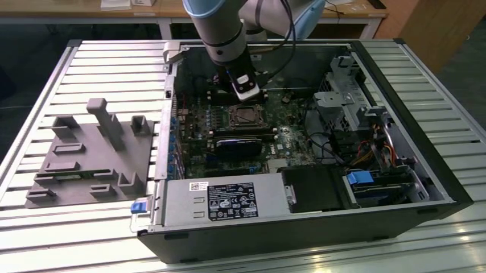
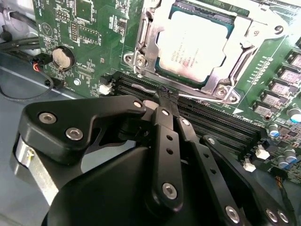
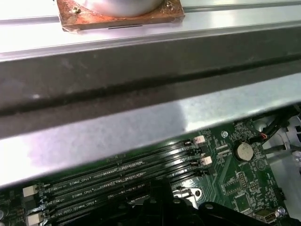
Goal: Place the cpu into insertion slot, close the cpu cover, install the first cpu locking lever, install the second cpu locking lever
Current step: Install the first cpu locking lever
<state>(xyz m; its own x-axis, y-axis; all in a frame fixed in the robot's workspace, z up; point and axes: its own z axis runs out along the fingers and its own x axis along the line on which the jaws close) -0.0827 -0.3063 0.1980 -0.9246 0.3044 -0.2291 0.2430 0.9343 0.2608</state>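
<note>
The cpu (image 2: 195,42) lies seated in the insertion slot (image 1: 232,116), in the far half of the green board (image 2: 94,33) inside the open computer case (image 1: 425,187). The cpu cover (image 2: 257,29) is folded down flat around it. The gripper (image 2: 165,96) has its fingers drawn narrow, nearly together. Its tips are touching the thin wire locking lever (image 2: 202,96), which runs between the socket and the long black memory slots (image 2: 221,117).
</note>
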